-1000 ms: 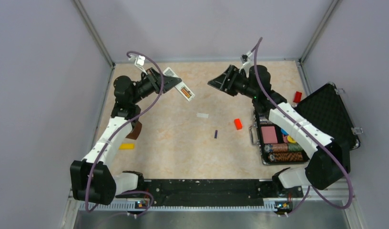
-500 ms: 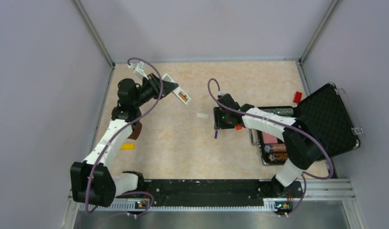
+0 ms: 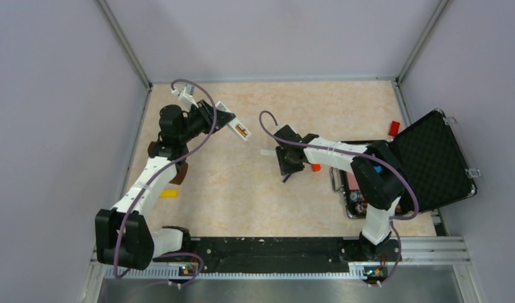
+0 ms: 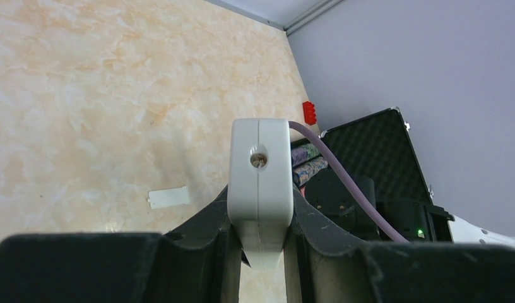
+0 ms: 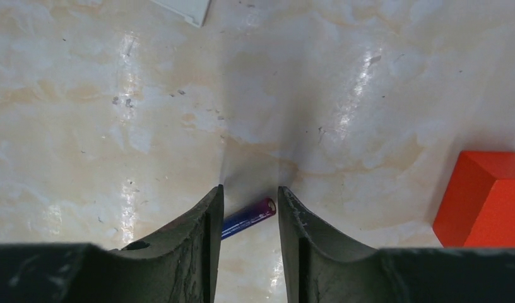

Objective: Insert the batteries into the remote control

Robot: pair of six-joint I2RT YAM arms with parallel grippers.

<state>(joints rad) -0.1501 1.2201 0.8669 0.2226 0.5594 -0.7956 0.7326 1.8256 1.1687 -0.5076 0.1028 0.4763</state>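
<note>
So the left fingers (image 4: 198, 230) are clamped on the remote control (image 4: 260, 183), holding it up off the counter (image 3: 230, 189) toward the far left, back side up. From above you can see the orange battery (image 3: 242, 131) sitting in its open slot. The right fingers (image 5: 204, 240) are down at the counter about midway across, one on each side of the purple battery (image 5: 248, 216), which lies flat and slanted in the gap. There's still room around it, so they're not actually pinching it. A red block (image 5: 485, 199) sits just to the right and a small white plate (image 3: 267, 153) just beyond. There's an open black case (image 3: 432, 158) at far right and a yellow bar (image 3: 168, 194) near the left arm.
</note>
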